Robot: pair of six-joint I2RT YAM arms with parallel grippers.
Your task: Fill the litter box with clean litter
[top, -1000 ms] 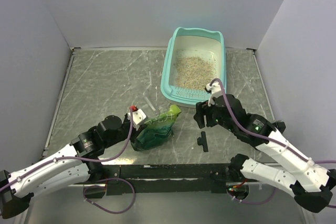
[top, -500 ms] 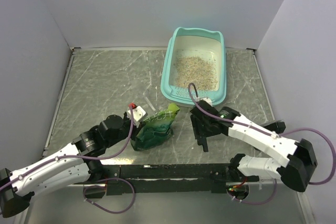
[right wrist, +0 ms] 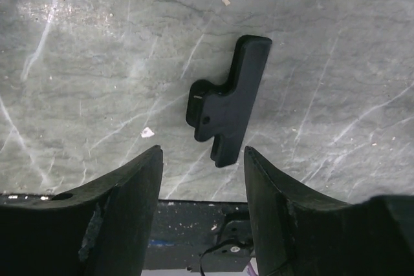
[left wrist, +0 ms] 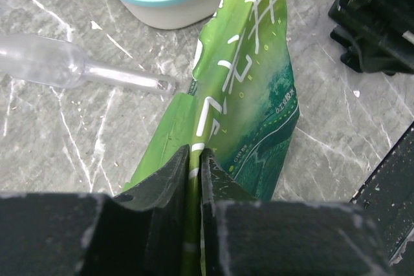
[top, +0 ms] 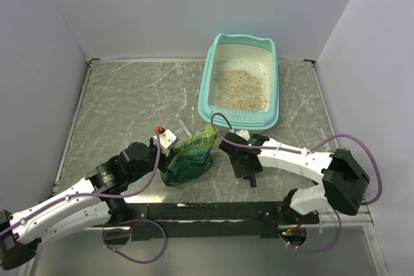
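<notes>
Jaws, left: pinched on edge of green pouch (left wrist: 252, 82) | jaws, right: spread, hovering over black bag clip (right wrist: 228, 103) on worktop (right wrist: 97, 63) | step (judged): clip pickup; centre over clip, lower, close across narrow width | litter box (top: 242, 119): far right, long axis near-to-far, raised end toward back wall, clean litter (top: 240, 88) inside

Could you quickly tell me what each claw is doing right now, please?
Left claw: shut on the pouch.
Right claw: open, empty, above the clip.
</notes>
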